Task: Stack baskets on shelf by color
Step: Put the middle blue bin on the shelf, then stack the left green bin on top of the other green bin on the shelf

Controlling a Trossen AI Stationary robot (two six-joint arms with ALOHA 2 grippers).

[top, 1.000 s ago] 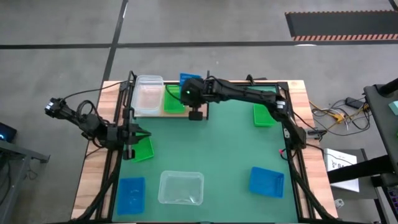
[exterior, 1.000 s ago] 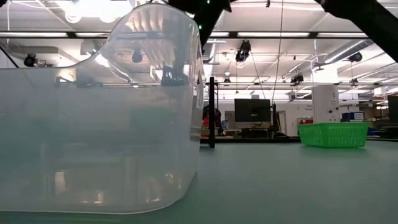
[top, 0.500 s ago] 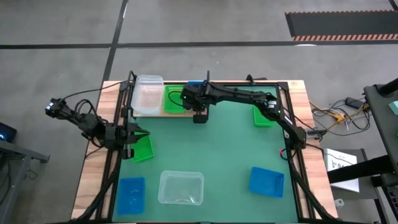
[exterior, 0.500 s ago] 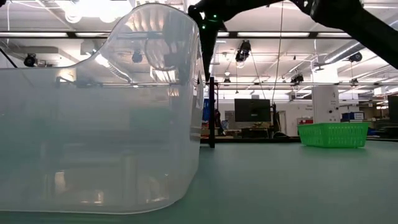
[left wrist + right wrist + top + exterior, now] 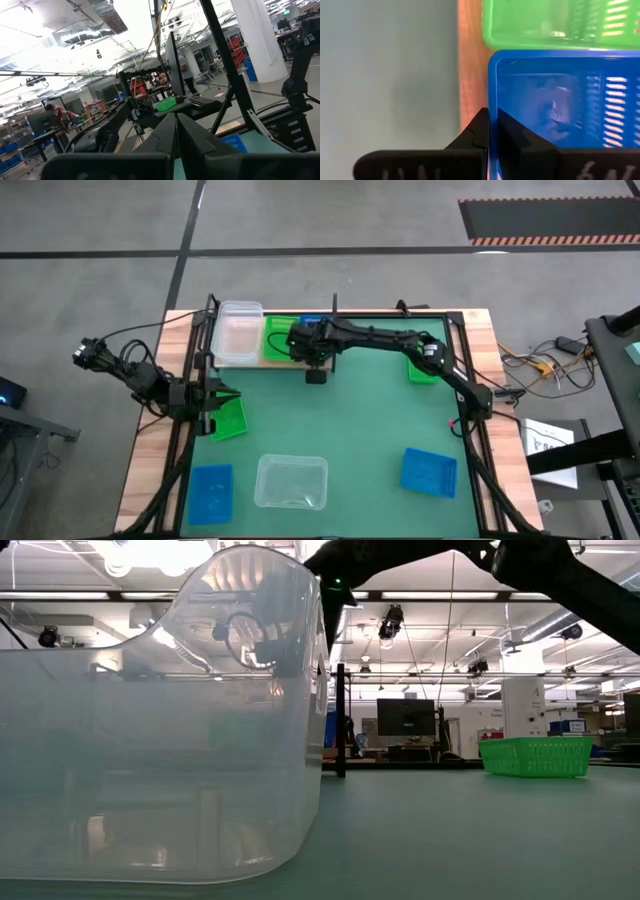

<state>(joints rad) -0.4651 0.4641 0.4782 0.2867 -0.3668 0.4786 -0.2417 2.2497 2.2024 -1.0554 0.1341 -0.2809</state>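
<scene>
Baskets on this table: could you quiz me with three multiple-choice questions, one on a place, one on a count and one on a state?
1. What sits at the left end of the shelf?
A. a clear basket
B. a blue one
C. nothing

2. How many blue ones lie on the mat, off the shelf?
A. none
B. two
C. four

3. The right hand is:
A. wide open in the air
B. shut on the rim of a blue basket
C. holding a cup

Answers:
1 A: the clear basket lies left of the green basket.
2 B: blue baskets lie at the front corners.
3 B: its fingers pinch the rim.
</scene>
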